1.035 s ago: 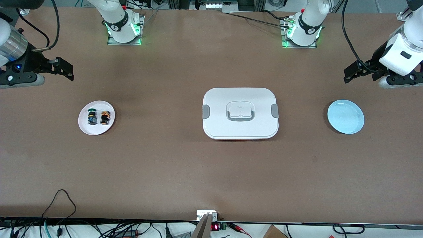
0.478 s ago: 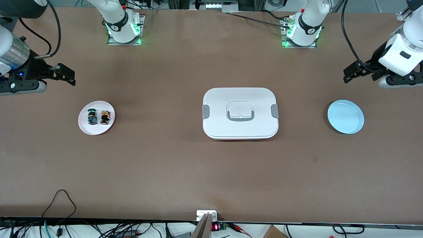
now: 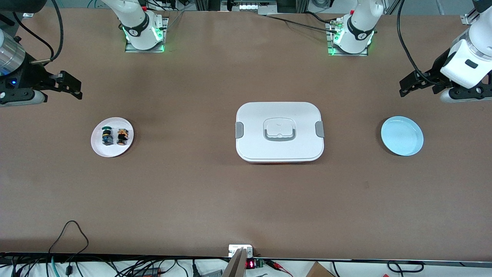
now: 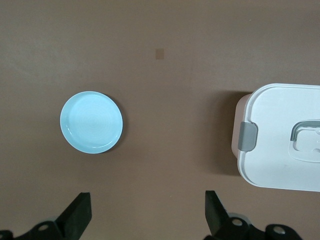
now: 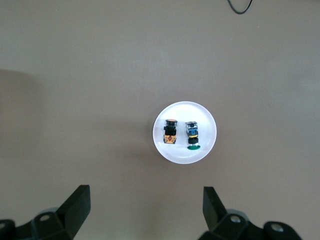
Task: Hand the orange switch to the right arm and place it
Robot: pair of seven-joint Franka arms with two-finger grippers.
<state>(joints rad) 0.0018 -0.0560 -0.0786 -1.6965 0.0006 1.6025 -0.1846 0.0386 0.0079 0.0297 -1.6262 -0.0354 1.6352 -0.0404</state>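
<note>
The orange switch (image 3: pixel 122 137), a tiny black block with an orange-tan top, lies on a white saucer (image 3: pixel 100 148) toward the right arm's end of the table, beside a green-capped switch (image 3: pixel 106 136). The right wrist view shows the orange switch (image 5: pixel 170 132), the green-capped one (image 5: pixel 192 136) and the saucer (image 5: pixel 182 155). My right gripper (image 3: pixel 73 85) is open and empty, up in the air over bare table near the saucer; its fingers frame the right wrist view (image 5: pixel 145 201). My left gripper (image 3: pixel 404 87) is open and empty over the left arm's end, also seen in the left wrist view (image 4: pixel 148 206).
A white lidded box (image 3: pixel 253 148) with a grey handle sits mid-table and shows in the left wrist view (image 4: pixel 272 165). A light blue plate (image 3: pixel 402 135) lies toward the left arm's end, under the left wrist view (image 4: pixel 91 121). Cables run along the table's front edge.
My right gripper has shifted a little, first down toward the saucer and then back toward the right arm's end of the table. The left arm has barely moved.
</note>
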